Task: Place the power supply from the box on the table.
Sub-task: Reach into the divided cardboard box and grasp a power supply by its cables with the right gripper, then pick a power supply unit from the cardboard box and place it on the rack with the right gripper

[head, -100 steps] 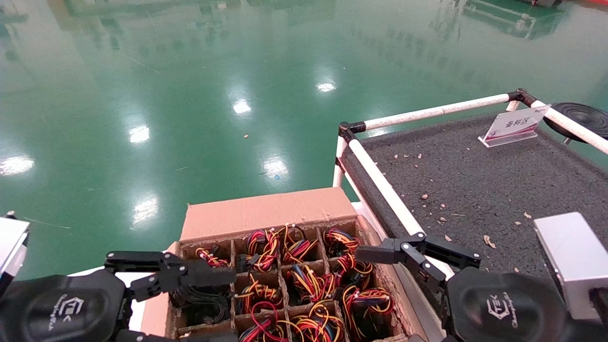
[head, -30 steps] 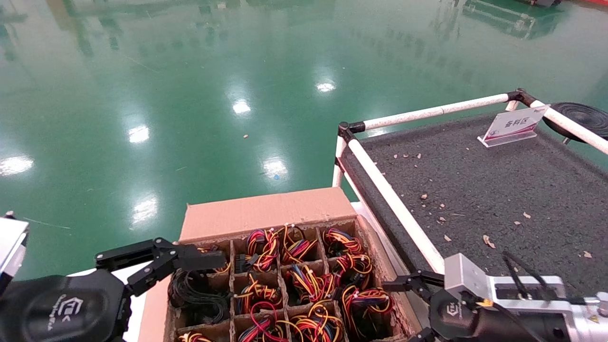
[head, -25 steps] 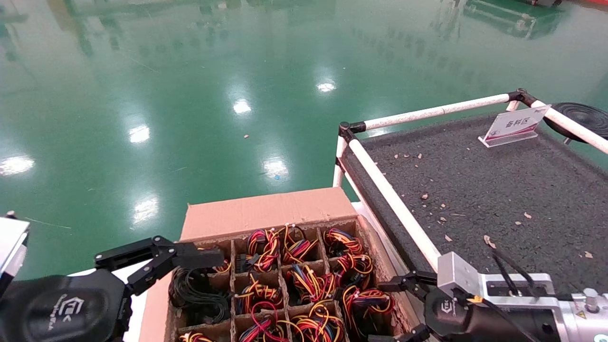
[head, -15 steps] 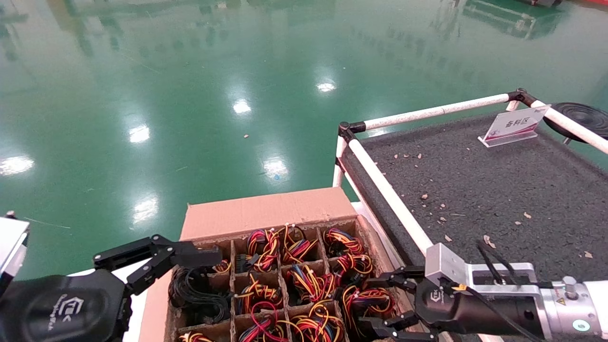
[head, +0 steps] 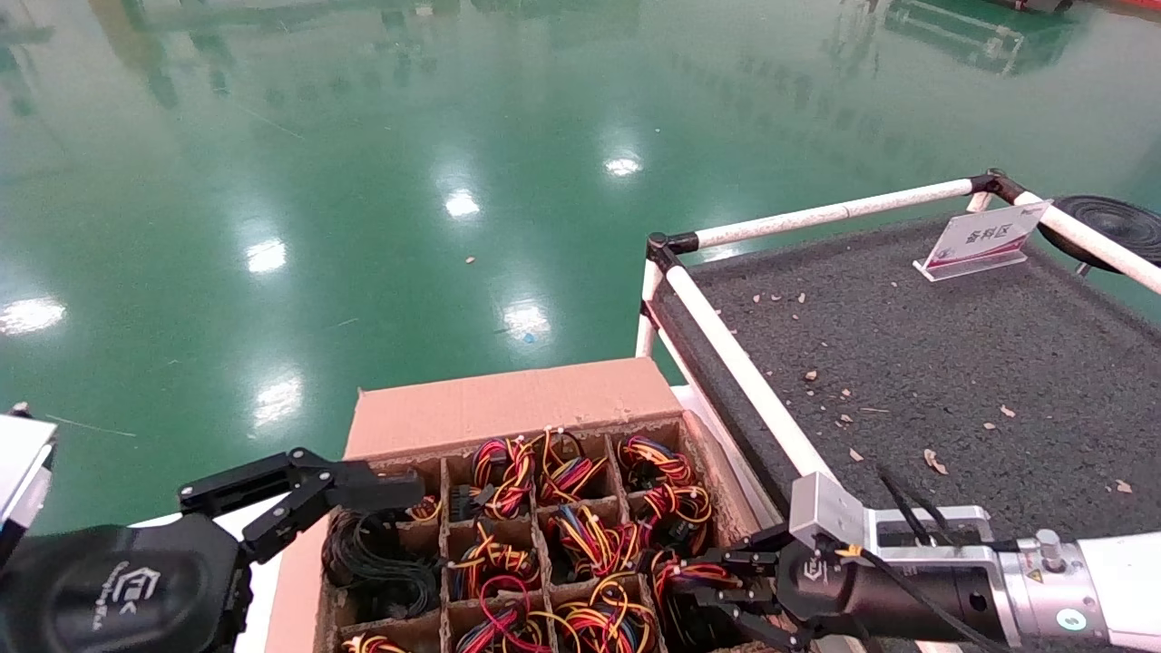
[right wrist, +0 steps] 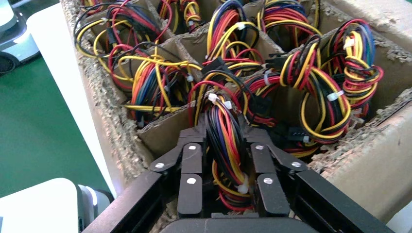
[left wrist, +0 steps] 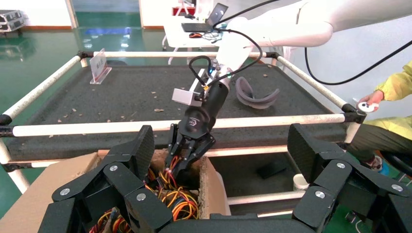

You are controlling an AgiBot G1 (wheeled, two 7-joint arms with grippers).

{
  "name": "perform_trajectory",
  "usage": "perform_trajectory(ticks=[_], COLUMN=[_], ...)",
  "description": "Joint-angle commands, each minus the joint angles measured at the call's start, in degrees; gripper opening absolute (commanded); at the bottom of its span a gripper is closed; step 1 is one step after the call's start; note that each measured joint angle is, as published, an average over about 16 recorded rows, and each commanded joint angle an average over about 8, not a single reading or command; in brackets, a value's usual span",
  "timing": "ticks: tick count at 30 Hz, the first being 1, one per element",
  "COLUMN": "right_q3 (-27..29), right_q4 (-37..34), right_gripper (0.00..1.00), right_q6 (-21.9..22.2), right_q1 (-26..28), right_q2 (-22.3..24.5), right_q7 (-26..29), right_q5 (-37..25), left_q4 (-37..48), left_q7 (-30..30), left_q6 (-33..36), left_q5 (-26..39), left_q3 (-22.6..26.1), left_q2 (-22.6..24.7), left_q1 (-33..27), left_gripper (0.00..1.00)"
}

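Note:
The box (head: 508,404) sits at the bottom centre of the head view, its cells full of looped red, yellow, orange and black wire bundles. Only the wires of each power supply show; the metal bodies are hidden in the cells. My right gripper (head: 703,585) reaches into the near right cell. In the right wrist view my right gripper (right wrist: 224,133) is shut on one power supply (right wrist: 226,145) by its wire bundle. The left gripper (head: 317,494) hovers open over the box's left edge, holding nothing. The table (head: 907,363) lies to the right.
A white pipe rail (head: 735,363) runs between the box and the table. A sign card (head: 984,238) and a black round object (head: 1111,222) stand at the table's far corner. Small debris flecks dot the top. Green floor lies beyond.
My right arm swung from the table's edge down into the box's near right cell, and its fingers went from wide open to closed on the wire bundle. The left gripper opened wider.

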Motion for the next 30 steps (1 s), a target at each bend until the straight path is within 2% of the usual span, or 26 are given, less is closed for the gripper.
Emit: perform_trajectory(ticks=[1, 11, 16, 22, 26, 30], right_q3=[-0.1, 0.8, 1.3, 1.9, 2.5, 2.8], right_q4=[-1.0, -3.2, 0.4, 7.4, 10.1, 9.6], right_gripper=[0.00, 0.00, 0.00, 0.00, 0.00, 0.00], right_q6=[0.3, -3.1, -3.8, -3.6, -3.0, -2.0], right_q1=[0.4, 2.8, 3.6, 5.1, 7.7, 12.1], right_q2=[-0.4, 0.0, 2.3, 6.5, 8.3, 8.5], right_q7=[-0.4, 1.5, 5.4, 12.5, 16.5, 17.8], right_q5=[-0.2, 3.3, 8.7, 17.4, 21.9, 23.5], left_q4=[0.0, 0.0, 0.0, 0.0, 0.0, 0.0], left_q7=[0.0, 0.0, 0.0, 0.0, 0.0, 0.0], left_q6=[0.0, 0.0, 0.0, 0.0, 0.0, 0.0], left_q5=[0.0, 0.0, 0.0, 0.0, 0.0, 0.0], left_q3=[0.0, 0.0, 0.0, 0.0, 0.0, 0.0], left_q2=[0.0, 0.0, 0.0, 0.0, 0.0, 0.0], left_q1=[0.0, 0.0, 0.0, 0.0, 0.0, 0.0], left_gripper=[1.00, 1.00, 1.00, 1.00, 1.00, 1.00])
